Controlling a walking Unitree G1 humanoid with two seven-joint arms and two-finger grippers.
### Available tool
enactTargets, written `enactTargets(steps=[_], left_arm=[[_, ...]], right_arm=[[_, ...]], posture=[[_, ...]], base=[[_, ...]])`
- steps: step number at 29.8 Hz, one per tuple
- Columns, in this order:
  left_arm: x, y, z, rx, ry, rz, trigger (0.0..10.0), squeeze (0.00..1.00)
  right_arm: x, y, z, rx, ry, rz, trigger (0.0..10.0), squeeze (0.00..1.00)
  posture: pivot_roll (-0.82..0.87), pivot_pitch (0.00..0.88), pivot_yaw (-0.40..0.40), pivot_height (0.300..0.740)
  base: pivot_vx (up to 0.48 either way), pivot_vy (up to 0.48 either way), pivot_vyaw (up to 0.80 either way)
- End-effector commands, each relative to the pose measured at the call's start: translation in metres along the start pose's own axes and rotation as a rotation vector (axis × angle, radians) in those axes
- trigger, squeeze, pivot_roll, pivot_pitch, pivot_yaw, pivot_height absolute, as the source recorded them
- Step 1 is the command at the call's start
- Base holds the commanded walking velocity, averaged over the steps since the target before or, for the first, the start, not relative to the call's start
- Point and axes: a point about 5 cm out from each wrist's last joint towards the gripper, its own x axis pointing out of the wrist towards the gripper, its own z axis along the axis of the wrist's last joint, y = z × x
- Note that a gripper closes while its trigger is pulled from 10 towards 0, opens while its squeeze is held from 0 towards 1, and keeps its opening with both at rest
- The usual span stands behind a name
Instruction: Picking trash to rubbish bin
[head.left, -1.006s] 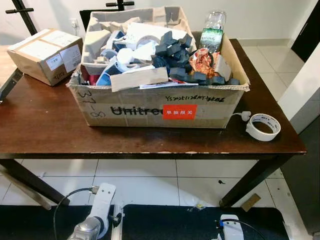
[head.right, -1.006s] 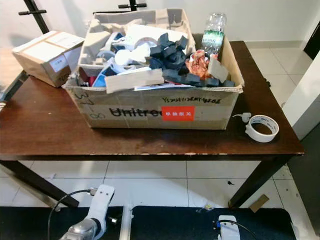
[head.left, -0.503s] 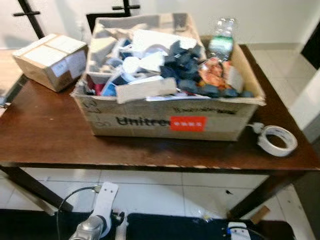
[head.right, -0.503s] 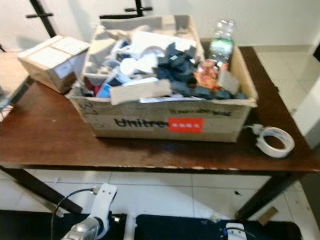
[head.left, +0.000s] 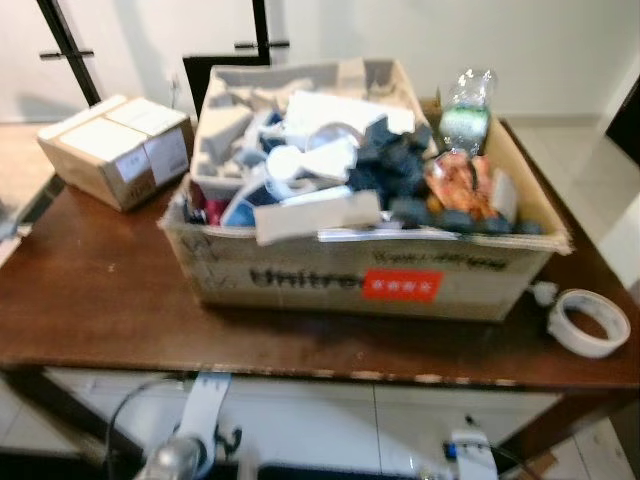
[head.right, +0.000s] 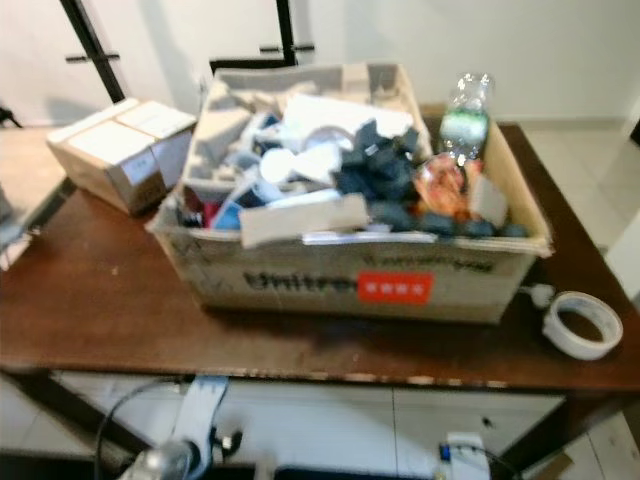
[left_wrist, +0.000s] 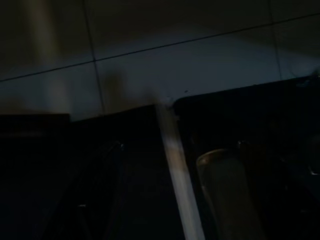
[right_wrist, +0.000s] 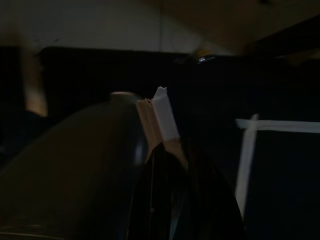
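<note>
A tan cardboard box (head.left: 300, 275) with black lettering and a red label (head.left: 401, 285) holds white, grey, dark blue and orange trash (head.left: 345, 175). The table (head.left: 100, 300) is dark brown. A white tape roll (head.left: 590, 322) and a smaller tan box (head.left: 118, 148) with white labels lie on it.

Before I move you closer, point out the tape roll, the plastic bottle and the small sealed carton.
tape roll (head.left: 590, 322), left eye view, on its white rim.
plastic bottle (head.left: 466, 103), left eye view, on its body.
small sealed carton (head.right: 120, 148), right eye view, on its top.
</note>
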Motion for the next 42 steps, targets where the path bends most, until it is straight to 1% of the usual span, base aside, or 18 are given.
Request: enactTargets(steps=[1,6,10,11,13,14,16,19,21,26,27,28,29,31,33,39,40,42], left_arm=[[-0.001,0.001,-0.004,0.001,0.014,0.001,10.0,0.0],[-0.001,0.0,-0.006,0.006,0.024,-0.01,10.0,0.0],[-0.002,-0.002,-0.011,0.015,0.054,-0.016,10.0,0.0],[-0.002,-0.002,-0.013,0.021,0.066,-0.019,10.0,0.0],[-0.003,-0.003,-0.018,0.029,0.099,-0.024,10.0,0.0],[-0.003,-0.003,-0.018,0.029,0.099,-0.024,10.0,0.0],[-0.004,-0.003,-0.022,0.034,0.12,-0.025,10.0,0.0],[-0.004,-0.003,-0.024,0.035,0.13,-0.024,10.0,0.0],[-0.006,-0.001,-0.029,0.027,0.139,-0.019,10.0,0.0],[-0.009,0.003,-0.034,-0.007,0.136,0.009,10.0,0.0],[-0.01,0.006,-0.036,-0.034,0.138,0.028,10.0,0.0],[-0.01,0.006,-0.036,-0.034,0.138,0.028,10.0,0.0],[-0.011,0.009,-0.037,-0.06,0.134,0.047,10.0,0.0],[-0.014,0.018,-0.038,-0.1,0.103,0.096,10.0,0.0],[-0.016,0.022,-0.037,-0.113,0.082,0.118,10.0,0.0],[-0.023,0.035,-0.019,-0.151,-0.068,0.158,10.0,0.0],[-0.023,0.035,-0.019,-0.151,-0.068,0.158,10.0,0.0],[-0.031,0.039,-0.003,-0.141,-0.182,0.154,10.0,0.0]], right_arm=[[-0.002,-0.006,-0.01,0.017,0.031,-0.017,10.0,0.0],[-0.003,-0.006,-0.012,0.013,0.038,-0.015,10.0,0.0],[-0.003,-0.006,-0.014,0.015,0.053,-0.008,10.0,0.0],[-0.003,-0.006,-0.016,0.017,0.076,0.001,10.0,0.0],[-0.005,-0.004,-0.029,0.001,0.171,0.032,10.0,0.0],[-0.005,-0.004,-0.029,0.001,0.171,0.032,10.0,0.0],[-0.008,-0.003,-0.04,-0.007,0.228,0.043,10.0,0.0],[-0.009,-0.004,-0.042,0.002,0.225,0.035,10.0,0.0],[-0.011,-0.008,-0.045,0.012,0.202,0.016,10.0,0.0],[-0.011,-0.008,-0.046,0.019,0.193,0.016,10.0,0.0],[-0.009,-0.008,-0.038,0.028,0.18,0.014,10.0,0.0],[-0.009,-0.008,-0.038,0.028,0.18,0.014,10.0,0.0],[-0.007,-0.009,-0.033,0.036,0.171,0.012,10.0,0.0],[-0.009,-0.015,-0.036,0.05,0.149,0.007,10.0,0.0],[-0.012,-0.019,-0.041,0.056,0.137,0.004,10.0,0.0],[-0.019,-0.029,-0.047,0.07,0.041,0.028,10.0,0.0],[-0.019,-0.029,-0.047,0.07,0.041,0.028,10.0,0.0],[-0.021,-0.036,-0.041,0.096,-0.019,0.038,10.0,0.0]], posture=[[0.02,0.122,0.073,0.74],[0.02,0.126,0.073,0.74],[0.02,0.127,0.073,0.74],[0.02,0.127,0.073,0.74],[0.01,0.126,0.072,0.74],[0.01,0.126,0.072,0.74],[0.01,0.127,0.071,0.74],[0.01,0.127,0.07,0.74],[0.01,0.127,0.07,0.74],[0.01,0.122,0.072,0.74],[0.01,0.121,0.073,0.74],[0.01,0.121,0.073,0.74],[0.01,0.119,0.073,0.74],[0.01,0.119,0.069,0.74],[0.01,0.119,0.069,0.74],[0.02,0.13,0.055,0.74],[0.02,0.13,0.055,0.74],[0.02,0.134,0.054,0.74]], base=[[0.0,0.0,0.0],[0.0,0.0,0.0],[0.0,0.0,0.0],[0.0,0.0,0.0],[0.0,0.0,0.0],[0.0,0.0,0.0],[0.0,0.0,0.0],[0.0,0.0,0.0],[0.0,0.0,0.0],[0.0,0.0,0.0],[0.0,0.0,0.0],[0.0,0.0,0.0],[0.0,0.0,0.0],[0.0,0.0,0.0],[0.0,0.0,0.0],[0.0,0.0,0.0],[0.0,0.0,0.0],[0.0,0.0,0.0]])
